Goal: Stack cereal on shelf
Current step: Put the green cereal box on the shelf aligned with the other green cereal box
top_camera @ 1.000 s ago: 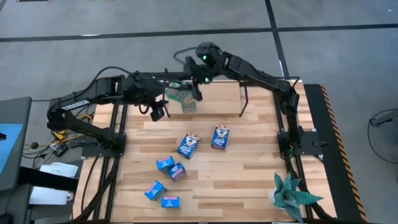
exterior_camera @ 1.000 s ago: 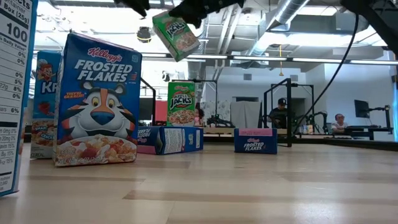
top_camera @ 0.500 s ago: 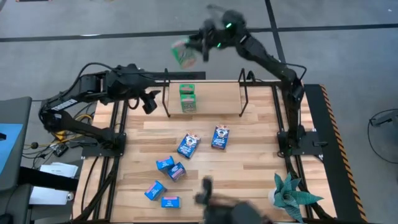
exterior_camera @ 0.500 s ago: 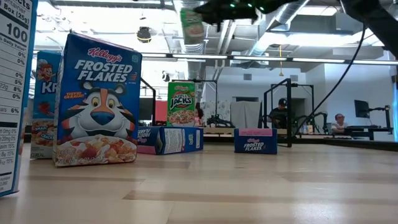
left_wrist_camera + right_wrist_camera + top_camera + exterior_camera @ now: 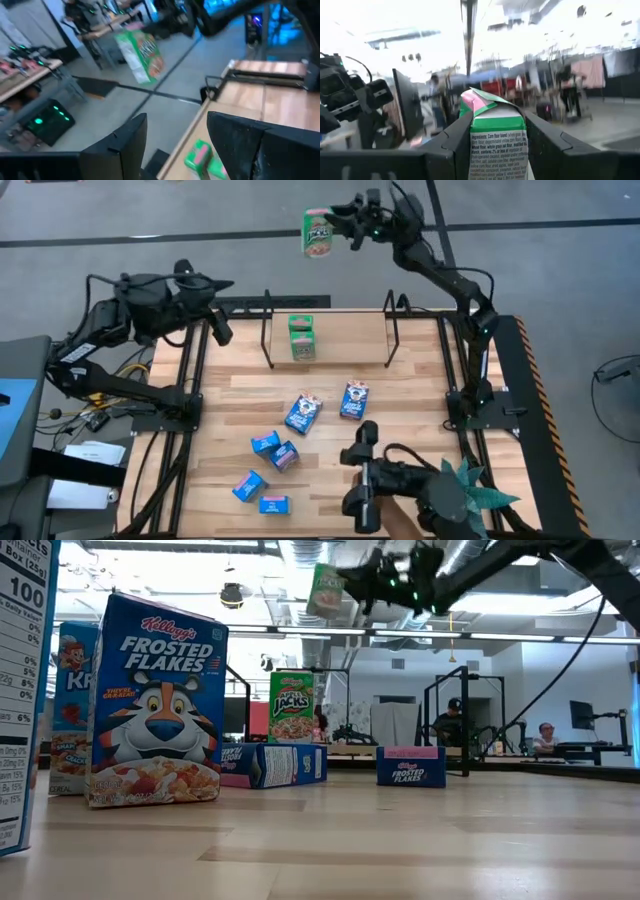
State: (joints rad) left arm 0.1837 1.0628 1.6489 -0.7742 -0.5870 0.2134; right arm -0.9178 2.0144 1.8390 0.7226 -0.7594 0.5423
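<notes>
My right gripper [image 5: 340, 230] is shut on a green cereal box [image 5: 318, 232] in the air beyond the table's far edge, also seen in the low view [image 5: 327, 590] and the left wrist view [image 5: 140, 55]. The shelf [image 5: 350, 330] stands at the table's far side, and a green box [image 5: 302, 338] stands upright on its board. My left gripper [image 5: 215, 320] is open and holds nothing, up by the table's far left corner [image 5: 175, 145]. Two dark blue boxes [image 5: 303, 412] [image 5: 354, 401] and several light blue ones [image 5: 265, 443] lie on the tabletop. My right gripper pinches the green box between its two fingers [image 5: 455, 142], on the two faces either side of the printed side panel [image 5: 497, 145]. The fingers come roughly level from the table's right. The box is lifted clear, high above the floor past the far edge, its opened top flap [image 5: 480, 100] pointing away from the wrist.
A dark jointed device [image 5: 385, 480] reaches over the table's near right part beside a potted plant [image 5: 470, 495]. Black wire uprights [image 5: 392, 330] flank the shelf. In the low view large cereal boxes [image 5: 155, 700] stand close to the camera. People sit in the room behind [image 5: 452, 720].
My right gripper has carried the green box from above the shelf out past the table's far edge, turning as it went. My left gripper has drawn back toward the table's left edge and risen. The dark device has come in over the near right part.
</notes>
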